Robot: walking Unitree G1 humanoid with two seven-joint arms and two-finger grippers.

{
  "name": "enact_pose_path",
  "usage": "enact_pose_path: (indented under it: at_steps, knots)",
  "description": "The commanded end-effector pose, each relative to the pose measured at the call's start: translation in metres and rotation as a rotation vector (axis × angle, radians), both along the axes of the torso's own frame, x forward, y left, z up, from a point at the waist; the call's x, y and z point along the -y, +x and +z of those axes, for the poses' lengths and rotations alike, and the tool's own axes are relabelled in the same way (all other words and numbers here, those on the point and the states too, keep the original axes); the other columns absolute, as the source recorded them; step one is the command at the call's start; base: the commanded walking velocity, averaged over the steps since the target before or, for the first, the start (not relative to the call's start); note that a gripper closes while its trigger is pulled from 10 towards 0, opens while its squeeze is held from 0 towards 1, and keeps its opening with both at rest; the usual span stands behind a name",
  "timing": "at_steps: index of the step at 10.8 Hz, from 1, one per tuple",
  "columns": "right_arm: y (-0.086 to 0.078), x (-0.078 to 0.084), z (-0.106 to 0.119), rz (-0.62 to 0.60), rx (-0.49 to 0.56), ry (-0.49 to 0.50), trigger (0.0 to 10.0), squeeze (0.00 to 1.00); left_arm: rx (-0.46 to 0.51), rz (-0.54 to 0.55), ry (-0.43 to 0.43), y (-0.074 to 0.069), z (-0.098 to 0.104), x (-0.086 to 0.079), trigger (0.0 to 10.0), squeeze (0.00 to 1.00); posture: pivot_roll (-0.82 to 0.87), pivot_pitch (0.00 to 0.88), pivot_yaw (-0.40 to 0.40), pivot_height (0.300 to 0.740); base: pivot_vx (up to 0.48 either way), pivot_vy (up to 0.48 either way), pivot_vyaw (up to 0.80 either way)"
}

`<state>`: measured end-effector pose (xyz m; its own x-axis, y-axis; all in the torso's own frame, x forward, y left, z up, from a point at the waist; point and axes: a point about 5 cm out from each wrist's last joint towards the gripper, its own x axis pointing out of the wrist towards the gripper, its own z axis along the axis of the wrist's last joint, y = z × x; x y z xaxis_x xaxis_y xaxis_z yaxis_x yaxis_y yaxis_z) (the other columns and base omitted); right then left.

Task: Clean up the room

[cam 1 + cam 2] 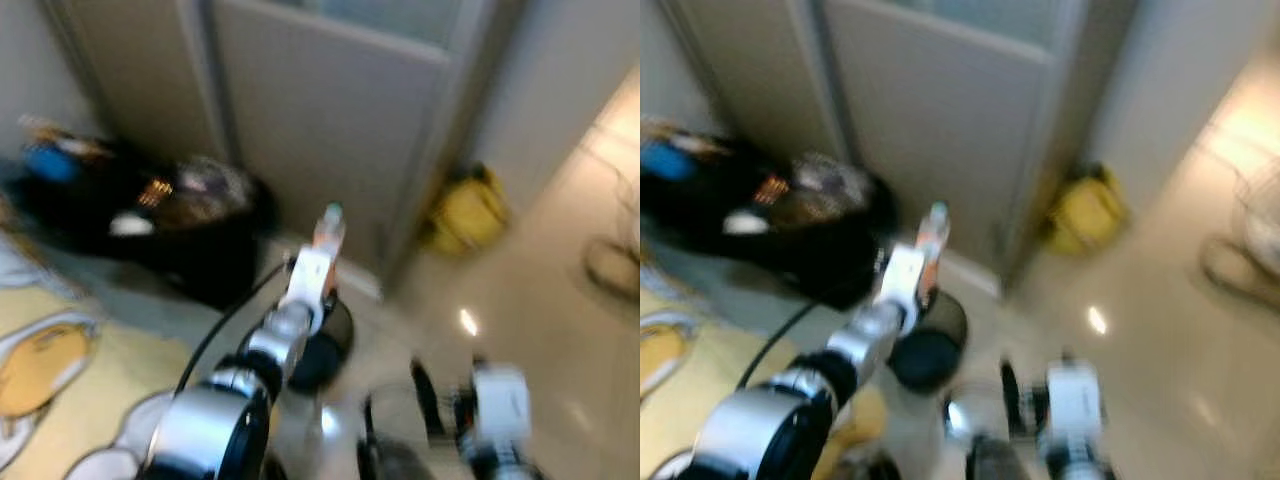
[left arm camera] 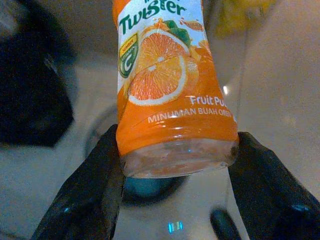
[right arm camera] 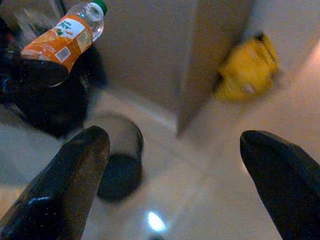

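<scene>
Head views blurred by motion. Far left: a yellow patterned mat (image 1: 60,360) on the floor, and behind it a heap of dark bags (image 1: 150,225) against the wall, with bits of blue and white among them; contents too smeared to name.

Left arm raised and stretched forward. Left tool (image 2: 175,165) clenched on an orange juice bottle (image 2: 172,90), one black finger (image 2: 92,190) pressed to each side of its lower end. The label shows a sliced orange and the words "Twister" and "Fruit Pu..."; the part of the bottle below the label is clear. The right wrist view shows the same bottle tilted in the air, green cap (image 3: 100,7) uppermost, clear shoulder below it, barcode on the label.

Bottle held above the floor, in front of the grey door panels (image 1: 330,110). Beneath and just beyond it stands a small round black bin (image 3: 117,160), open, dark inside, on the pale glossy tile floor (image 1: 520,300).

Right of centre: a yellow bag or bundle (image 1: 468,210) sits on the floor at the foot of the door frame, well apart from the bin.

Right tool (image 3: 172,185) low and near the body, released, its two black fingers (image 3: 72,185) spread wide with nothing between them, facing bin and door.

Far right edge: a pale rounded object (image 1: 1245,250) on the tile, too blurred to tell.
</scene>
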<state>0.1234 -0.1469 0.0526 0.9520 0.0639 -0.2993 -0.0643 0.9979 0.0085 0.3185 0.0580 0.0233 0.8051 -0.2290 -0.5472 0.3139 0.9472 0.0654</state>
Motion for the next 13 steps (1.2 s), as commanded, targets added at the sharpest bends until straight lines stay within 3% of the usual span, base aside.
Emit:
enact_pose_path:
  at_steps: [1, 2, 3, 5, 7, 8, 9, 10, 11, 12, 13]
  knots:
    - [-0.013, -0.007, 0.007, 0.002, -0.008, 0.007, 10.0, 0.03, 0.007, 0.000, 0.036, 0.000, -0.001, -0.002, 10.0, 0.05, -0.47, 0.309, 0.040, 0.740, 0.000, 0.000, 0.00]
    - [-0.025, -0.012, 0.008, 0.000, -0.042, 0.014, 10.0, 0.04, 0.029, 0.028, 0.070, 0.003, 0.001, -0.009, 10.0, 1.00, -0.47, 0.327, 0.044, 0.740, 0.000, 0.000, 0.00]
    - [-0.031, -0.015, 0.009, -0.006, -0.068, 0.022, 10.0, 0.03, 0.059, 0.092, 0.118, 0.010, 0.007, -0.022, 10.0, 1.00, -0.47, 0.332, 0.049, 0.740, 0.000, 0.000, 0.00]
    - [-0.029, -0.015, 0.014, -0.012, -0.066, 0.023, 10.0, 0.04, 0.078, 0.077, 0.174, 0.015, 0.011, -0.027, 10.0, 1.00, -0.47, 0.321, 0.043, 0.740, 0.000, 0.000, 0.00]
    - [-0.024, -0.010, 0.013, -0.003, -0.067, 0.011, 10.0, 0.03, 0.064, 0.080, 0.153, 0.015, 0.011, -0.027, 10.0, 1.00, -0.45, 0.303, 0.029, 0.740, 0.000, 0.000, 0.00]
    - [-0.013, -0.009, 0.013, 0.018, -0.049, 0.000, 10.0, 0.04, 0.055, 0.082, 0.088, 0.013, 0.009, -0.025, 10.0, 0.00, -0.43, 0.271, 0.038, 0.740, 0.000, 0.000, 0.00]
    - [0.000, -0.008, 0.014, 0.016, -0.020, -0.006, 10.0, 0.04, 0.056, 0.064, -0.001, 0.012, 0.009, -0.021, 10.0, 0.00, -0.40, 0.230, 0.053, 0.740, 0.000, 0.000, 0.00]
    - [0.027, -0.001, 0.017, -0.012, 0.042, 0.001, 10.0, 0.04, 0.094, 0.032, -0.143, 0.011, 0.012, -0.020, 10.0, 0.00, -0.36, 0.182, 0.069, 0.740, 0.000, 0.000, 0.00]
    - [0.059, 0.008, 0.026, -0.043, 0.124, 0.007, 10.0, 0.04, 0.212, -0.001, -0.218, 0.012, 0.020, -0.035, 10.0, 0.00, -0.27, 0.107, 0.079, 0.740, 0.000, 0.000, 0.00]
    - [0.083, 0.018, 0.030, -0.051, 0.174, -0.005, 10.0, 0.04, 0.372, -0.031, -0.279, 0.010, 0.043, -0.046, 10.0, 0.00, -0.18, 0.047, 0.076, 0.740, 0.000, 0.000, 0.00]
    - [0.104, 0.032, 0.028, -0.093, 0.191, 0.006, 10.0, 0.04, 0.546, -0.033, -0.334, -0.001, 0.081, -0.053, 10.0, 0.00, -0.08, 0.000, 0.047, 0.740, 0.000, 0.000, 0.00]
